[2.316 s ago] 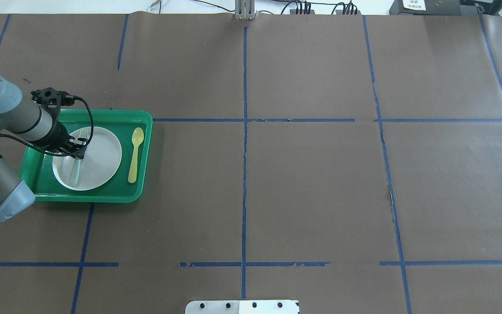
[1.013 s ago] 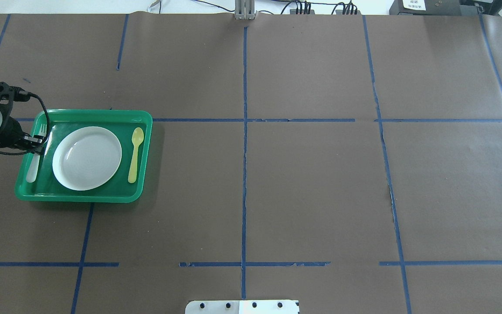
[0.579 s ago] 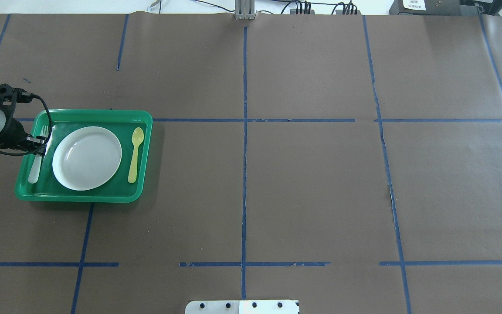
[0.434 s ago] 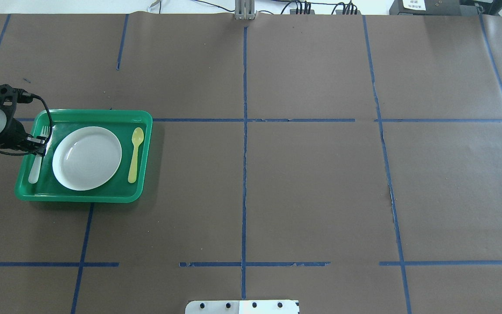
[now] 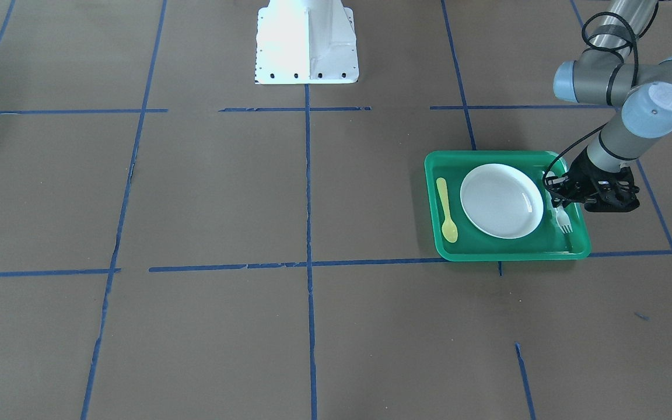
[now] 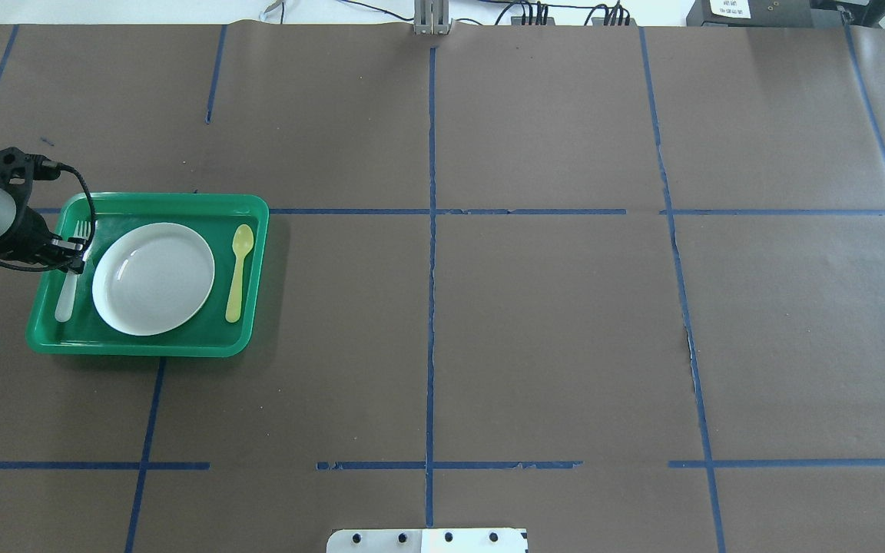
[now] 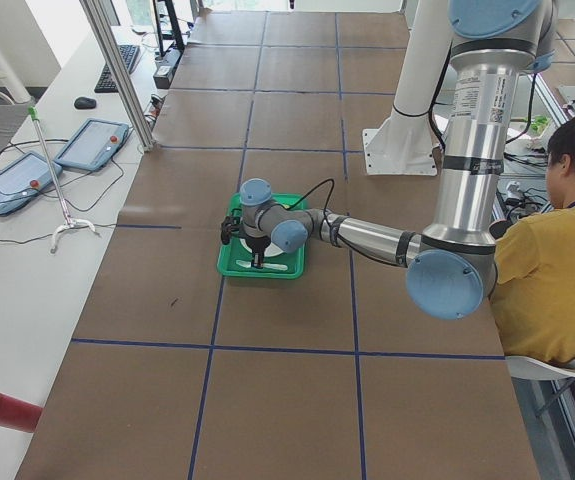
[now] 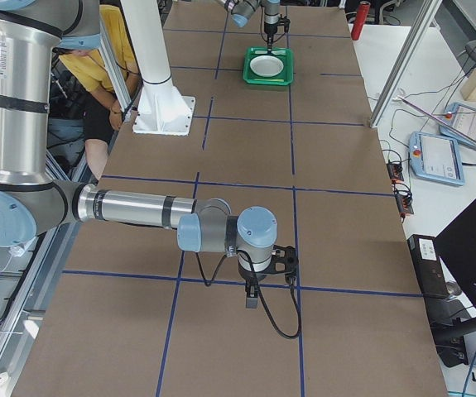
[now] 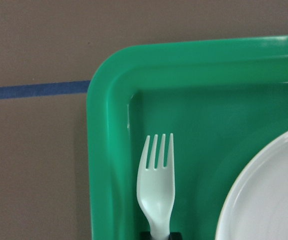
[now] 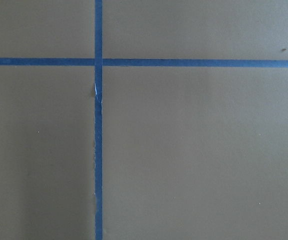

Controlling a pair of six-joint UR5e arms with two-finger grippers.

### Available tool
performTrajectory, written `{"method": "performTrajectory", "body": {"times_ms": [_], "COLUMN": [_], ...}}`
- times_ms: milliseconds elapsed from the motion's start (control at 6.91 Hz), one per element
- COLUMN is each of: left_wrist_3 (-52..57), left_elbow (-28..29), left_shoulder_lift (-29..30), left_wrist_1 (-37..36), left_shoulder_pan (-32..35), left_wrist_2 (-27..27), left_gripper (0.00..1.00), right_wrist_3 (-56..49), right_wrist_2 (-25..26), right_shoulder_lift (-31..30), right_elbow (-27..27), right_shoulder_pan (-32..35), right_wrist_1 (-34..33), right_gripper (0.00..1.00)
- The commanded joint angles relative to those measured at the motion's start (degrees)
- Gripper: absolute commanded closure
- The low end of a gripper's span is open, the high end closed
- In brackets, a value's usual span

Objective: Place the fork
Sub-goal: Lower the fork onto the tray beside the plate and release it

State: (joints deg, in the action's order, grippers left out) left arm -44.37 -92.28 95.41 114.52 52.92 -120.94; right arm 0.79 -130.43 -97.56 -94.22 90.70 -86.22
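One green tray [image 6: 181,198] sits on the bench [image 6: 550,330], and the left fingers [image 6: 76,265] reach down into its left strip. They are pinching the neck of the one fork [image 6: 64,299], which lies along the tray floor. Its four tines poke out past the fingers on the side away from the robot, and its handle runs back from them toward the robot. In the left wrist view the fork's head lies between the tray's left wall and the plate's rim, touching neither.

Just right of the fingers is one round white plate [image 6: 154,278], close to the fork but apart from it. Further right of the fingers, across the plate, lies one yellow spoon [image 6: 237,273]. Its bowl points away from the robot and it runs roughly parallel with the fork.

Far to the right of the left fingers and well apart from the tray, the right fingers [image 8: 252,299] hang well above the bench, near a crossing of two blue tape lines [image 10: 98,62]. Whether they are spread or pressed together cannot be told.
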Motion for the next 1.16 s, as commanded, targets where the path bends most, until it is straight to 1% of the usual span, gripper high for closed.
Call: {"method": "performTrajectory", "body": {"times_ms": [0,145,289,434,579,724,1013], "left_wrist_3": [-0.9,-0.8,-0.8,-1.0,-0.8,-0.8,-0.8], "left_elbow": [0.6,1.0,2.5,3.3,2.9,2.3,-1.1], "left_shoulder_lift": [0.7,0.8,0.8,0.8,0.8,0.8,0.9], "left_wrist_1": [0.0,0.1,1.9,3.8,4.0,4.0,3.6], "left_shoulder_pan": [-0.1,-0.1,-0.1,-0.1,-0.1,0.0,0.6], "left_wrist_2": [0.0,0.0,-0.1,-0.1,-0.2,-0.2,-0.4], "left_gripper": [1.00,0.99,0.83,0.51,0.12,0.04,0.07], "right_wrist_3": [0.0,0.0,0.0,0.0,0.0,0.0,0.0], "right_wrist_2": [0.0,0.0,0.0,0.0,0.0,0.0,-0.1], "right_shoulder_lift": [0.0,0.0,0.0,0.0,0.0,0.0,0.0], "right_elbow": [0.0,0.0,0.0,0.0,0.0,0.0,0.0], "right_shoulder_pan": [0.0,0.0,0.0,0.0,0.0,0.0,0.0], "right_wrist_1": [0.1,0.0,0.0,0.1,0.0,0.0,0.0], "right_gripper": [0.00,0.00,0.00,0.00,0.00,0.00,0.00]}}
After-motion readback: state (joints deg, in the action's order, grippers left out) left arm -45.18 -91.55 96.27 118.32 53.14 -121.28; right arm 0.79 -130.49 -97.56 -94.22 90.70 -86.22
